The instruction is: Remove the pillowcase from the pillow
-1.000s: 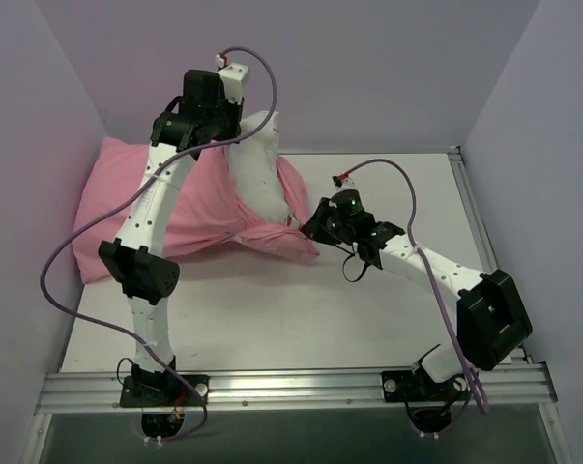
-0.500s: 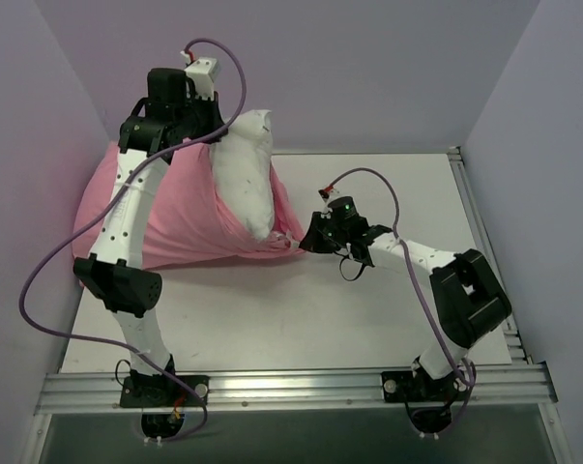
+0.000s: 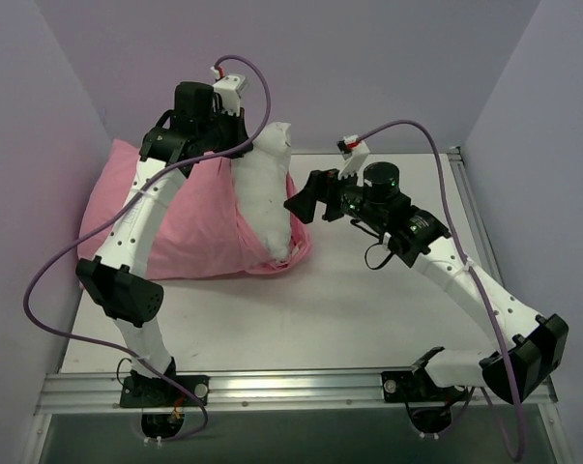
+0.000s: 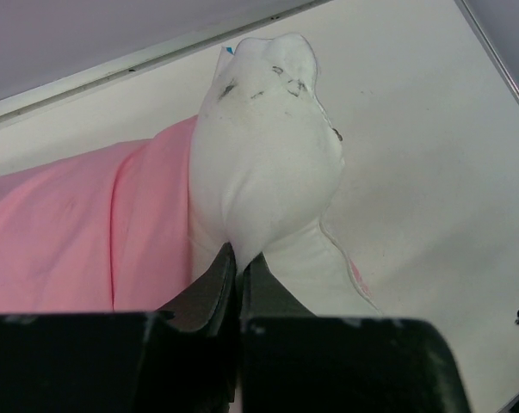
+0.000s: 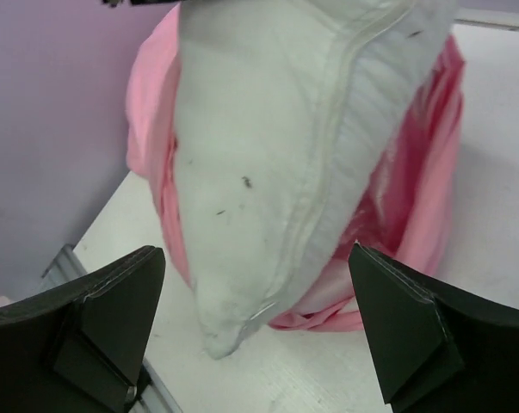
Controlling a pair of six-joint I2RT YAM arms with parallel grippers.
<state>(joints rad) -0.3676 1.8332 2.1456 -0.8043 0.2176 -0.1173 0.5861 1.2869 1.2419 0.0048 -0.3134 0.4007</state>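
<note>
Pillow [image 3: 267, 193], soft & light, half out of limp pillowcase [image 3: 180, 227] at upper-left centre of counter [image 3: 388, 309], is clamped at its top corner by left tool [image 4: 236, 258]; right tool [image 5: 255, 258] is held apart, empty; pillowcase's slack hem is judged best hold.

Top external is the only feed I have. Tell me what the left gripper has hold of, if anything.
Observer: On its wrist camera the left gripper is shut on a pinch of the white pillow, not on pink cloth.
Operator: Now report the right gripper.
Observer: The right gripper has its jaws wide apart and holds nothing; the pillow's seamed edge hangs in front of them.
Operator: Check where the pillowcase sits there.
Observer: In the right wrist view the pillowcase shows pink on both sides of the pillow, whose lower corner is bare.
</note>
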